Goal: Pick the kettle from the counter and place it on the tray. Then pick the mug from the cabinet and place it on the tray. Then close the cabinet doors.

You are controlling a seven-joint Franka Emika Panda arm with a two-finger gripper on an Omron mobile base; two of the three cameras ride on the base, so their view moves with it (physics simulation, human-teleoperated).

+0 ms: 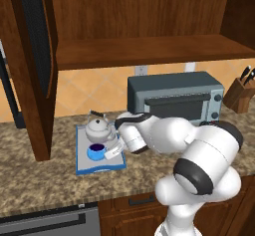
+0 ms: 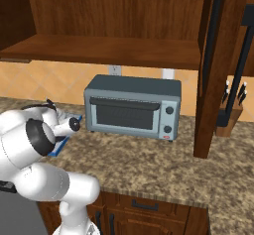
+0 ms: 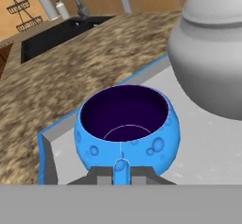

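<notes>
- My gripper [image 3: 122, 173] is reaching low over the tray [image 1: 82, 169], my fingers [image 3: 100, 175] sitting on either side of the mug's handle [image 3: 120, 166]; whether they are pinching it, I cannot tell.
- The mug [image 1: 96, 151] is standing upright on the tray, dark inside facing up.
- The kettle [image 1: 98, 129] is sitting on the tray just behind the mug.
- The tray is lying on the counter [image 1: 45, 180], left of the oven [image 1: 174, 98].
- The cabinet [image 1: 139, 51] is standing open, its doors [image 1: 31, 56] swung wide.
</notes>
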